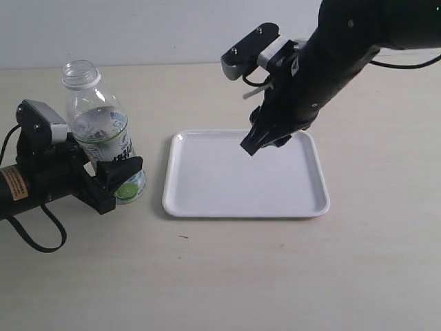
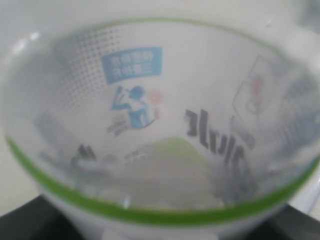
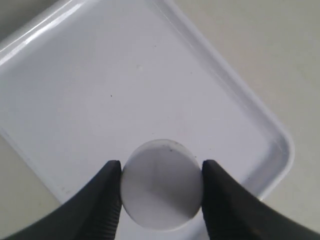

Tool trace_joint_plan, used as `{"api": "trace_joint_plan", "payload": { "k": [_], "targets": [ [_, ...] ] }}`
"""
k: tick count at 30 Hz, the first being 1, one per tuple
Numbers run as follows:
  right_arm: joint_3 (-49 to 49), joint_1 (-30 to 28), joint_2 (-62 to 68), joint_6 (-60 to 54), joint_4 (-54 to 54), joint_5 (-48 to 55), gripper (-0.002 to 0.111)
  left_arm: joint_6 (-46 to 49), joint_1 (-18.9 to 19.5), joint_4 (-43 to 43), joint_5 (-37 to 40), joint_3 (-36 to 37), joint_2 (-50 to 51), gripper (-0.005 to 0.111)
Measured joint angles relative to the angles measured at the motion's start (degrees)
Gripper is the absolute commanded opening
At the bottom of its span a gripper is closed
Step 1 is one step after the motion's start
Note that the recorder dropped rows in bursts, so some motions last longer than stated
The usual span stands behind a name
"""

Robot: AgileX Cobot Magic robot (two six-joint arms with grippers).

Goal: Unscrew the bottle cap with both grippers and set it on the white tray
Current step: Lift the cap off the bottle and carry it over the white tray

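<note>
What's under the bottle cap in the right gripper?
The white tray lies below the bottle cap, pinched by the right gripper. The patch directly beneath is hidden by the cap; the cap is not touching the tray.

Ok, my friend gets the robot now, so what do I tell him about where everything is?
Left gripper: shut on the bottle, low on its label. The bottle stands upright on the table, left of the white tray, with its neck open.
Right gripper: shut on the bottle cap, holding it over the white tray.
Done: the cap is off the bottle.
Left: lower the cap, open the jaws and leave it on the tray.
</note>
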Motion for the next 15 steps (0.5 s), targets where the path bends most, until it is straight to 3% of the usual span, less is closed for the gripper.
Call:
{"api": "trace_joint_plan", "payload": {
  "k": [15],
  "targets": [
    [5.19,0.00,8.25,0.40,1.44,-13.06,0.000,0.00,0.00,0.00,0.00,0.00,0.00,0.000]
  ]
}}
